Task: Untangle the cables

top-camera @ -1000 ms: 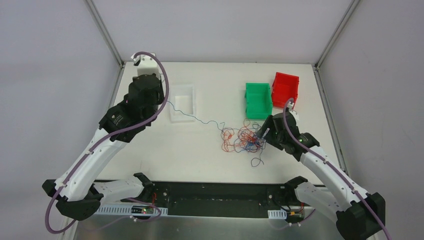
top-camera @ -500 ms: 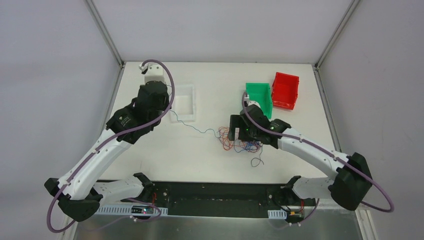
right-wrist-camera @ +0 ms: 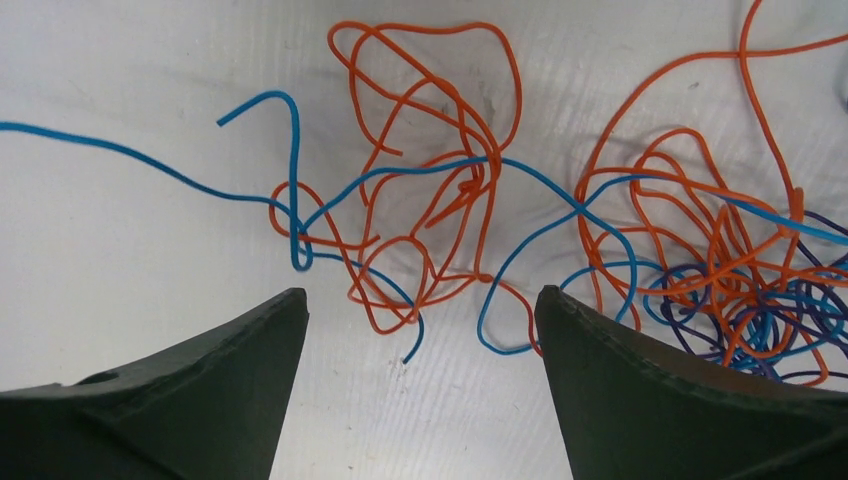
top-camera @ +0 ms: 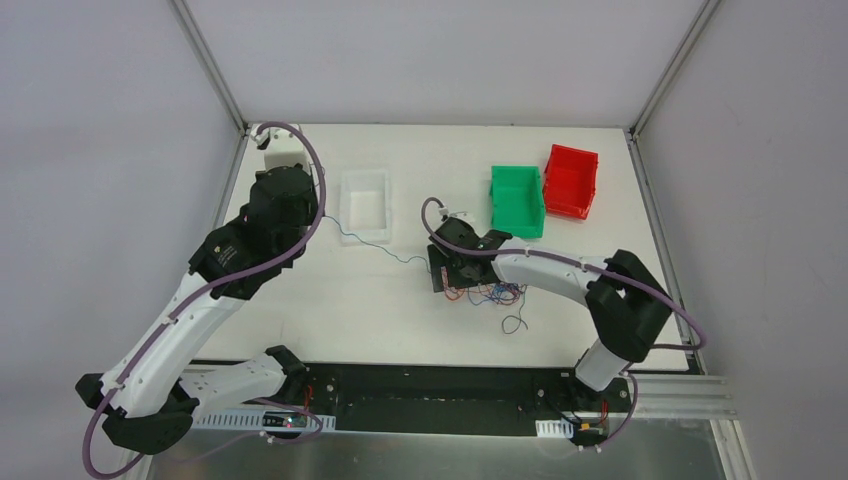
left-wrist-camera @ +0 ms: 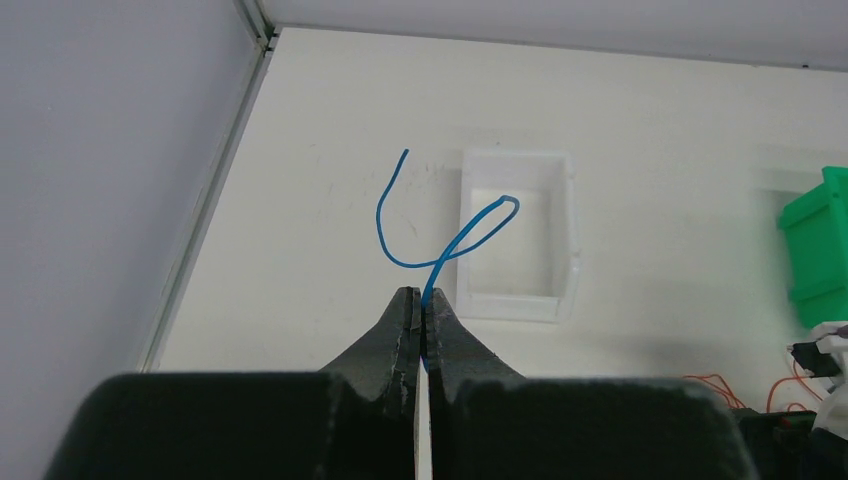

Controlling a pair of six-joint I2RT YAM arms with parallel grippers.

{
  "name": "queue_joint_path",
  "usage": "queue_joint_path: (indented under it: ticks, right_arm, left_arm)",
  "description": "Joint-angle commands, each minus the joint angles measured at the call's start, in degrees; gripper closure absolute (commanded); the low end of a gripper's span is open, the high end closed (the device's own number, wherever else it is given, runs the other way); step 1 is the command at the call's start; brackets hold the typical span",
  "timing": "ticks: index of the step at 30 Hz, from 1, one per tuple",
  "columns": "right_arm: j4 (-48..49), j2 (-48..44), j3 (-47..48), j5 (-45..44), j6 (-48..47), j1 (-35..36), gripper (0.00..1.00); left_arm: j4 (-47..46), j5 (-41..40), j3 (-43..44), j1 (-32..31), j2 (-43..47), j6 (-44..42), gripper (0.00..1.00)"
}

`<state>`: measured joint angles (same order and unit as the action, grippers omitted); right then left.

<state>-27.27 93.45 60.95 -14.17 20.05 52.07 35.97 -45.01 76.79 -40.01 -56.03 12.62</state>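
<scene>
The cables [top-camera: 488, 290] are a knot of thin orange, blue and purple wires on the white table, right of centre. One blue cable [top-camera: 395, 256] runs out of the knot to the upper left. My left gripper [left-wrist-camera: 422, 298] is shut on that blue cable [left-wrist-camera: 380, 214], whose free end loops above the tips. My right gripper [top-camera: 446, 270] hovers low over the knot's left edge. In the right wrist view it [right-wrist-camera: 420, 292] stands open with orange loops [right-wrist-camera: 440, 200] and blue strands [right-wrist-camera: 130, 155] just beyond its tips and nothing between them. Purple wires [right-wrist-camera: 770, 335] lie at the far right.
A white tray [top-camera: 350, 205] sits left of centre, just beyond the left gripper [left-wrist-camera: 515, 303]. A green bin [top-camera: 517, 200] and a red bin [top-camera: 571, 180] stand at the back right. Metal frame posts mark the table's back corners.
My right arm has swung left across the knot to its left edge, and its jaws have widened. The left arm has shifted slightly, still holding the blue cable.
</scene>
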Motion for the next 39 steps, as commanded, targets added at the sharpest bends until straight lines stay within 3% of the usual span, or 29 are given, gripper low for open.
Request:
queue_joint_path:
  ticks: [1,6,9,15,18,31,39]
  right_arm:
    - [-0.46,3.57,3.33,-1.87,0.47,0.26,0.13]
    - [-1.00,6.87,2.90,-3.74,2.38,0.33,0.20]
    - [-1.98,7.20,2.29,-6.08,3.80,0.32,0.31]
    - [-5.80,5.26,0.43,-11.12,7.49,-1.36,0.85]
    - [-6.28,1.70,-2.59,-11.50,9.14,-3.91,1.00]
    - [-2.39,-23.26,-18.86,-5.73,13.34,-22.71,1.00]
    - [-0.41,-25.57,-20.21,0.86,11.31,-26.05,1.00]
  left_arm:
    - [-0.02,-2.58,2.23,0.49,1.21,-2.09,1.00]
    - [0.07,-4.22,1.98,0.49,2.05,-3.12,1.00]
    - [0.08,-5.27,1.63,0.46,2.68,-3.37,1.00]
    - [0.18,-6.56,0.67,0.46,3.50,-3.61,1.00]
    - [0.24,-7.24,0.17,0.51,3.88,-3.85,1.00]
    - [0.25,-6.77,-0.54,0.46,3.53,-2.94,1.00]
    - [0.42,-1.15,-1.75,0.46,2.83,0.40,1.00]
